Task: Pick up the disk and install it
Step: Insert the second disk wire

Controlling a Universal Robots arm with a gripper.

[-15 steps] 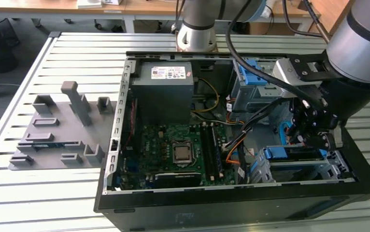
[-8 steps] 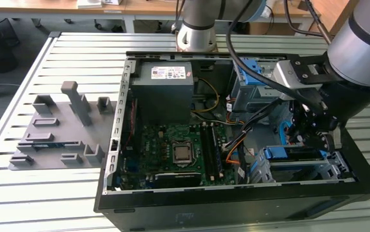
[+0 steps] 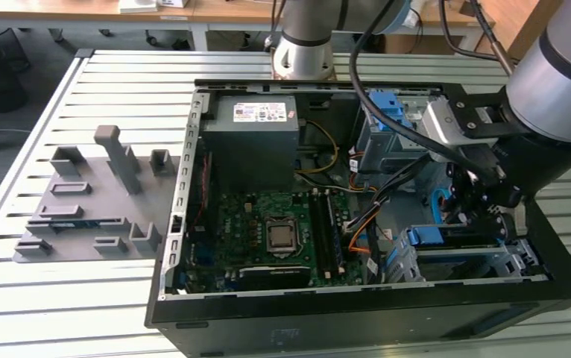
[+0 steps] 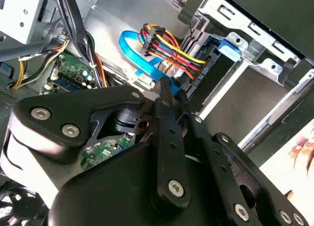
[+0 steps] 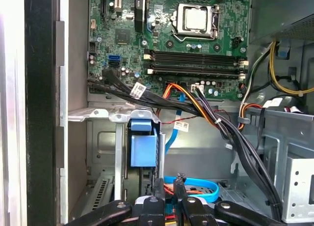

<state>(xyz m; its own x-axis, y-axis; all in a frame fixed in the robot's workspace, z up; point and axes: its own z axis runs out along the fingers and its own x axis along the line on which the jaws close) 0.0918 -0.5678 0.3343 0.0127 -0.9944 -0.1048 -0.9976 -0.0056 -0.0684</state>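
Nearest the lens in both wrist views: black gripper (image 5: 169, 183) (image 4: 172, 92), fingers drawn almost together, clasping something. Just beyond the tips in the first wrist view: the disk (image 5: 143, 148), blue frame outward, slotted into the metal bay (image 5: 98, 115). Close by, a blue cable (image 5: 196, 184). Farther off, green circuit board (image 5: 162, 34). In the exterior view, gripper (image 3: 484, 203) down inside the open computer case (image 3: 365, 313), above the disk (image 3: 430, 237).

Green motherboard (image 5: 167, 39) with a silver CPU socket (image 5: 195, 17); black case (image 3: 365, 321); grey power supply (image 3: 250, 142) with a white sticker (image 3: 261, 112); blue carrier tab (image 5: 143, 147); blue ribbon cable (image 4: 140, 56); red, yellow, orange and black wire bundle (image 4: 167, 49); black gripper (image 4: 171, 91); grey fixture (image 3: 92, 201) on a pale slatted table (image 3: 67, 298)
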